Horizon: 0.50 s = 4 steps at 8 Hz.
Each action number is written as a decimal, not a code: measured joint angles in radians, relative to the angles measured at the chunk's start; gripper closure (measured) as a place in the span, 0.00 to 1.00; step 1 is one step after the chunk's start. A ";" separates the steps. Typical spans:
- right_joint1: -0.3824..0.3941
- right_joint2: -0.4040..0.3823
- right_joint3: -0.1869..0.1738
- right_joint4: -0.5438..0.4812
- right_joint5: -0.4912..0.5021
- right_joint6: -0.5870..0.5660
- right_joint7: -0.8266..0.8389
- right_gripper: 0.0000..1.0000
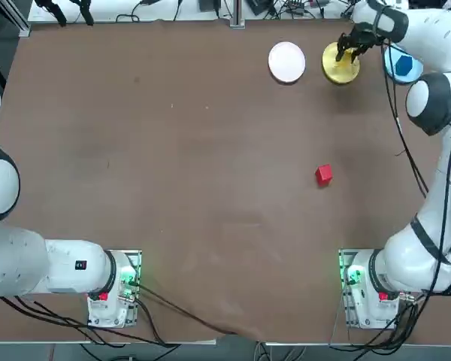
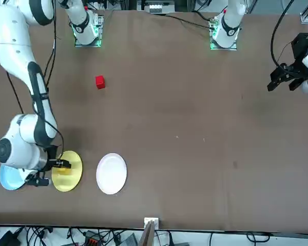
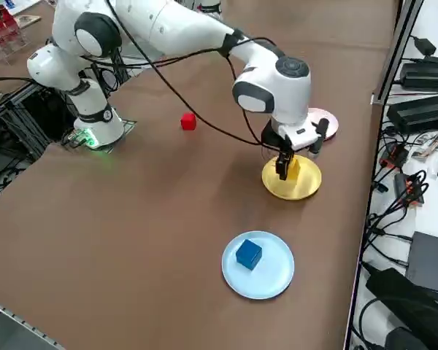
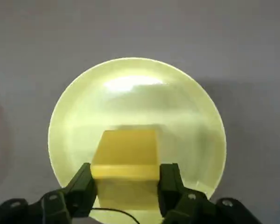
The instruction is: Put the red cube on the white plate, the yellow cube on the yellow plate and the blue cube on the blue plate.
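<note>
Right wrist view showed our right gripper [image 4: 126, 179] clenched on the yellow cube [image 4: 126, 156] over the yellow plate [image 4: 186, 112]. We judged it light, rigid, fairly smooth-sided, best pinched across opposite flat faces.

The right gripper [image 1: 351, 51] hangs over the yellow plate [image 1: 338, 70] (white plate [image 1: 286, 62] just beside).

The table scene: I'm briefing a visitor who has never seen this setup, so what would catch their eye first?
Most likely the right gripper, shut on the yellow cube just over the yellow plate at the table's far edge. Next to it, the blue cube already sits on the blue plate. The red cube lies alone mid-table, away from the bare white plate.
</note>
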 joint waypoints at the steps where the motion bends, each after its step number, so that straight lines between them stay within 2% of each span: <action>1: 0.000 0.008 0.000 0.002 -0.013 0.003 -0.001 0.31; 2: 0.000 0.011 0.000 0.002 -0.040 0.005 0.000 0.29; 4: 0.000 0.011 0.000 0.008 -0.064 0.007 0.001 0.00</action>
